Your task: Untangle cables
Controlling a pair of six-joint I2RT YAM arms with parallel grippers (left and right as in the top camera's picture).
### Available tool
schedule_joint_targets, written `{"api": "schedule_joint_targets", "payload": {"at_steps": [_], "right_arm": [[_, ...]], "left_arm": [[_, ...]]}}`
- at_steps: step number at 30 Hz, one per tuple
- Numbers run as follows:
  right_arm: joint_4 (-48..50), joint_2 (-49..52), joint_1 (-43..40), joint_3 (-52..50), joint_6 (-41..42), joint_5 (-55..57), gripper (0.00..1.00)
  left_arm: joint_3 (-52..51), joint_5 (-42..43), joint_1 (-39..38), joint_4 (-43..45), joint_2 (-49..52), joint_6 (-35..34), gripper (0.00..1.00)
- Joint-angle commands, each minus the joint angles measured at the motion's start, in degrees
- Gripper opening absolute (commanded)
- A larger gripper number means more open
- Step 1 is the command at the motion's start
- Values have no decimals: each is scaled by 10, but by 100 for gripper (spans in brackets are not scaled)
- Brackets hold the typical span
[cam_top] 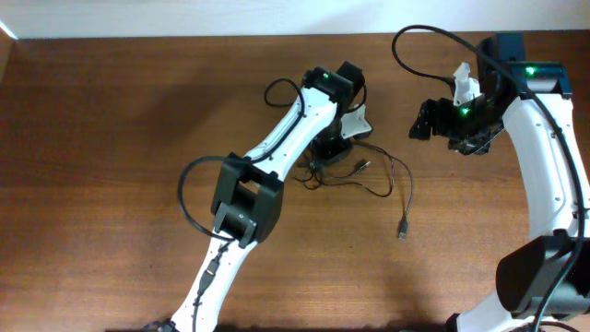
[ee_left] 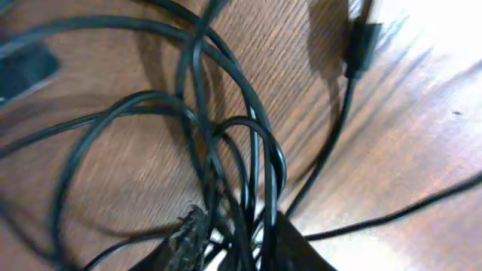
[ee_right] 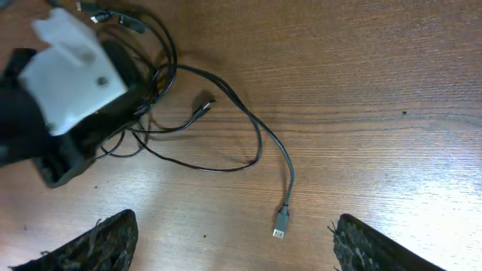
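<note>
Cables (cam_top: 355,166) mostly knotted, bunched between narrowed left pincer (ee_left: 241,248) jaws, grip unclear; one plug end (ee_right: 281,223) trails loose ahead of wide-open, empty right pincer (ee_right: 233,229).

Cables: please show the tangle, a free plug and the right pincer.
tangle (ee_left: 269,177): left wrist view, crossing loops.
free plug (ee_right: 280,223): right wrist view, its body.
right pincer (ee_right: 237,245): right wrist view, between fingertips.

Brown wood-grain worktop (cam_top: 111,138), with a loose tangle of thin black cables (cam_top: 359,171) lying near its middle; one metal-tipped plug (ee_right: 280,222) trails out alone on the bare wood.
</note>
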Motion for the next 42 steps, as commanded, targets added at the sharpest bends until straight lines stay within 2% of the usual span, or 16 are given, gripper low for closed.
{"api": "schedule_joint_targets", "payload": {"at_steps": [1,6,7,8,9,10,13,22,27,29,33,34,35,38,40,42], "right_arm": [[-1,-6,2,7,0,-1,84],[-3,-6,1,7,0,-1,85],[-2,-6,1,7,0,-1,85],[1,-6,2,7,0,-1,85],[3,-6,2,7,0,-1,85],[3,-6,1,7,0,-1,85],[2,-6,1,7,0,-1,85],[-9,-6,1,7,0,-1,85],[-11,-6,2,7,0,-1,85],[-11,-6,2,7,0,-3,85],[12,-6,12,7,0,-140,84],[24,-6,28,7,0,-153,83],[35,-6,49,7,5,-153,81],[77,-6,94,7,65,-139,73],[115,-6,123,7,128,-75,69],[175,-6,146,7,151,-42,56]], "left_arm": [[-5,7,7,15,16,3,27],[1,7,8,27,18,3,9],[10,7,8,14,18,3,9],[23,7,8,-3,18,3,16],[43,7,8,-28,18,3,31],[54,7,8,-38,18,3,40],[60,6,8,-38,18,3,45],[59,-13,38,20,36,3,37],[59,-12,38,18,71,3,22],[59,47,34,-3,71,3,0],[112,298,69,-65,70,2,0],[148,357,85,-83,70,-10,0],[187,367,99,-86,70,-71,0],[274,367,122,-82,70,-223,0],[305,367,123,-82,70,-297,0],[307,367,119,-85,70,-326,0]]}}
